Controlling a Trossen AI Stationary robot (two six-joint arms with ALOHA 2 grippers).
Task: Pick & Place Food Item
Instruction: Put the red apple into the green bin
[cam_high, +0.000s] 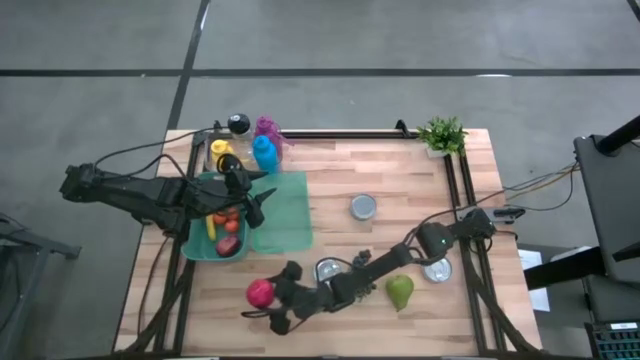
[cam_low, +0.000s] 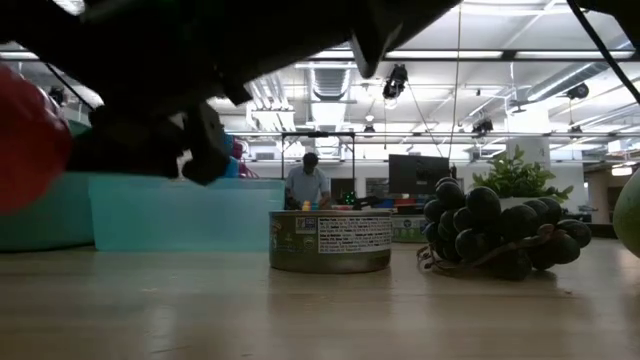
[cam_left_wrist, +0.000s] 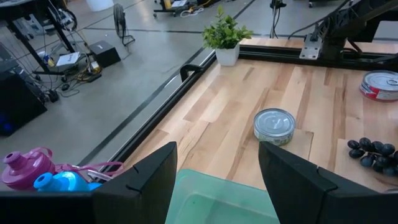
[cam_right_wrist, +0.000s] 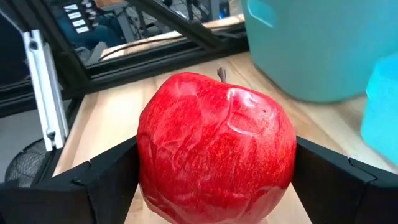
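- Red, glossy and faintly dimpled, the apple (cam_right_wrist: 216, 146) carries a short brown stem and is held above the wooden table (cam_high: 400, 180) at the lower left of the high view, just below the teal bin (cam_high: 200, 247).
- The can (cam_low: 330, 240) at the centre of the low view wears a white panel of print too small to read.
- The right gripper (cam_right_wrist: 214, 180) stands spread wide, one dark finger on each side of the apple; the fingers hold it.
- The left gripper (cam_left_wrist: 216, 180) is partly spread and holds nothing, at the centre left of the high view over the green bin (cam_high: 285, 210).
- Dark grapes (cam_low: 495, 235) lie right of the can.
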